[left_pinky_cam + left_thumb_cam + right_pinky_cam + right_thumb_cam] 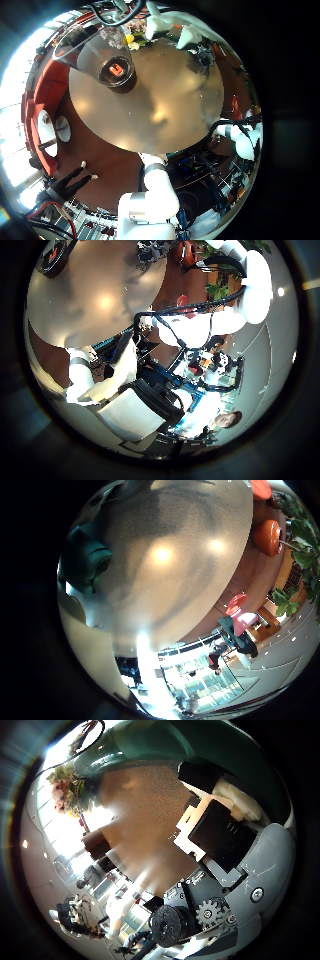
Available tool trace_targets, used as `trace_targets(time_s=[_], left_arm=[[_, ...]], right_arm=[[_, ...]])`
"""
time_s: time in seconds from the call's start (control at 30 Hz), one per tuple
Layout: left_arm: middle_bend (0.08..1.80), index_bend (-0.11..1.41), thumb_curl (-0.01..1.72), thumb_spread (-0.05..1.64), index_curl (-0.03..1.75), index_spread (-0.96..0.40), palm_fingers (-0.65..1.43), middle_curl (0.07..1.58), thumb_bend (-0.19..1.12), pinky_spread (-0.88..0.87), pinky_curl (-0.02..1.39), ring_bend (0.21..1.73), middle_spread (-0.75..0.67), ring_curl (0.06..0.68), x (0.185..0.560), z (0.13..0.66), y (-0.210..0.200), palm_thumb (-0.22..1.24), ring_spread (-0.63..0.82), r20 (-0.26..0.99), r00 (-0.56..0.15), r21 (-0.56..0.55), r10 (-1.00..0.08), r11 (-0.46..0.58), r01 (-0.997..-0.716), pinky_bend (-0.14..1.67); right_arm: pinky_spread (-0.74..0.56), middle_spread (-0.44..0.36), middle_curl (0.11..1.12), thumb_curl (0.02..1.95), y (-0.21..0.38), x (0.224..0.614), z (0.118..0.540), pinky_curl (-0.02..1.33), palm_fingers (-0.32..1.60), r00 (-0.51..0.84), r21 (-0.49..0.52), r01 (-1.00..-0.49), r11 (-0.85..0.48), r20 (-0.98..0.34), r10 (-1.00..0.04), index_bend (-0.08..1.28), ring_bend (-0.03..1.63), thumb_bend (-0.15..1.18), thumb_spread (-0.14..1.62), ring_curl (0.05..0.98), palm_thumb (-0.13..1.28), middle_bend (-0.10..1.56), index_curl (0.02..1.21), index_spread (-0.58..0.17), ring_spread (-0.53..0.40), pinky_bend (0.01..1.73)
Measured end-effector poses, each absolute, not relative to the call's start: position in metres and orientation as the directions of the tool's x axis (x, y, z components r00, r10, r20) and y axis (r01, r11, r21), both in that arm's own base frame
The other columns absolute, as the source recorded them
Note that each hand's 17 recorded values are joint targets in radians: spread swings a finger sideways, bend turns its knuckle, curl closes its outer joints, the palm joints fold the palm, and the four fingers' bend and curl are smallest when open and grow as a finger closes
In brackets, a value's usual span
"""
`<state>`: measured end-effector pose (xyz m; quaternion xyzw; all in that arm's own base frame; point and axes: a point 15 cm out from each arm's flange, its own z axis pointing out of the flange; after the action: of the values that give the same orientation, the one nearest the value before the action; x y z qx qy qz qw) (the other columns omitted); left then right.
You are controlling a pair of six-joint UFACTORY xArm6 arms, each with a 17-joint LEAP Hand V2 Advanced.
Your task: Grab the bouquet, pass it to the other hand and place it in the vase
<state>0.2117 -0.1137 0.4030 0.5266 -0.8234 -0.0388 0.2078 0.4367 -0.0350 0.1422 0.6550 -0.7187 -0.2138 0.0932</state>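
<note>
The vase [118, 70] stands upright near the edge of the round table [160, 110], seen from well above in the left little finger side palm view. The bouquet [133, 40] is just beyond it, beside a hand [182, 34]. My left hand [100, 390] hangs high over the table with relaxed fingers and holds nothing. The vase [55, 254] also shows in the left thumb side palm view.
The table top [170, 570] fills the right little finger side palm view. Chairs [50, 130] stand round the table's edge. A robot arm [150, 195] rises beside the table.
</note>
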Motion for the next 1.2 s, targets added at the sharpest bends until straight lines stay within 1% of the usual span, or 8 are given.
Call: trace_targets(time_s=[0.17,0.27,0.37,0.6,0.9,0.97,1.07,1.2], left_arm=[[0.19,0.18,0.35,1.08,0.36,0.03,0.21,0.33,-0.02,0.48,0.33,0.50,0.33,0.180,0.213,0.402,-0.114,0.48,0.51,0.302,-0.360,0.283,-0.883,0.443,-0.851,0.20],[0.19,0.18,0.36,1.08,0.36,0.03,0.20,0.33,-0.02,0.48,0.33,0.50,0.33,0.180,0.213,0.402,-0.114,0.48,0.51,0.302,-0.361,0.284,-0.882,0.444,-0.850,0.20],[0.19,0.18,0.36,1.08,0.36,0.03,0.20,0.33,-0.02,0.48,0.33,0.50,0.33,0.179,0.213,0.403,-0.114,0.48,0.52,0.303,-0.364,0.280,-0.880,0.448,-0.849,0.20],[0.19,0.18,0.36,1.08,0.36,0.03,0.20,0.33,-0.02,0.48,0.33,0.49,0.33,0.180,0.219,0.401,-0.116,0.48,0.51,0.304,-0.367,0.274,-0.879,0.450,-0.850,0.20],[0.19,0.18,0.35,1.08,0.36,0.03,0.20,0.33,-0.02,0.48,0.33,0.49,0.34,0.183,0.225,0.398,-0.118,0.48,0.51,0.306,-0.367,0.270,-0.878,0.450,-0.851,0.20],[0.19,0.18,0.35,1.09,0.36,0.03,0.20,0.33,-0.02,0.48,0.33,0.49,0.34,0.183,0.226,0.398,-0.118,0.48,0.51,0.307,-0.367,0.267,-0.878,0.450,-0.852,0.20],[0.19,0.18,0.35,1.09,0.36,0.03,0.20,0.33,-0.02,0.48,0.33,0.49,0.34,0.184,0.226,0.400,-0.118,0.49,0.51,0.305,-0.367,0.267,-0.879,0.449,-0.853,0.20],[0.19,0.18,0.35,1.09,0.36,0.04,0.20,0.33,-0.02,0.48,0.33,0.49,0.34,0.185,0.228,0.402,-0.117,0.48,0.51,0.299,-0.356,0.268,-0.885,0.436,-0.859,0.20]], right_arm=[[-0.28,-0.211,0.80,0.59,-0.035,0.443,0.164,0.47,1.22,-0.118,0.384,-0.922,0.055,-0.144,-0.982,0.96,1.32,0.08,0.95,0.588,1.06,1.18,0.81,-0.378,-0.237,1.35],[-0.25,-0.194,0.82,0.63,-0.035,0.443,0.165,0.51,1.17,-0.118,0.381,-0.923,0.055,-0.144,-0.983,1.04,1.36,0.09,0.94,0.621,1.11,1.25,0.86,-0.354,-0.230,1.40],[-0.22,-0.181,0.84,0.67,-0.035,0.443,0.165,0.54,1.13,-0.118,0.381,-0.923,0.055,-0.144,-0.983,1.08,1.39,0.09,0.93,0.648,1.13,1.29,0.89,-0.332,-0.225,1.43],[-0.19,-0.158,0.85,0.76,-0.035,0.443,0.165,0.61,1.10,-0.118,0.381,-0.923,0.055,-0.144,-0.983,1.13,1.43,0.09,0.91,0.687,1.16,1.35,0.93,-0.295,-0.214,1.44],[-0.18,-0.142,0.83,0.85,-0.035,0.443,0.165,0.67,1.11,-0.118,0.381,-0.923,0.055,-0.144,-0.983,1.14,1.45,0.06,0.90,0.709,1.15,1.37,0.94,-0.266,-0.203,1.41],[-0.18,-0.140,0.83,0.87,-0.035,0.443,0.165,0.68,1.11,-0.118,0.381,-0.923,0.055,-0.144,-0.983,1.14,1.45,0.05,0.89,0.712,1.14,1.37,0.94,-0.262,-0.202,1.40],[-0.18,-0.137,0.82,0.87,-0.035,0.443,0.165,0.70,1.11,-0.118,0.381,-0.923,0.055,-0.144,-0.983,1.14,1.45,-0.01,0.90,0.715,1.05,1.38,0.94,-0.257,-0.200,1.39],[-0.18,-0.135,0.82,0.89,-0.035,0.443,0.165,0.73,1.11,-0.118,0.381,-0.923,0.055,-0.144,-0.983,1.14,1.45,-0.01,0.92,0.717,1.05,1.38,0.94,-0.252,-0.198,1.37]])
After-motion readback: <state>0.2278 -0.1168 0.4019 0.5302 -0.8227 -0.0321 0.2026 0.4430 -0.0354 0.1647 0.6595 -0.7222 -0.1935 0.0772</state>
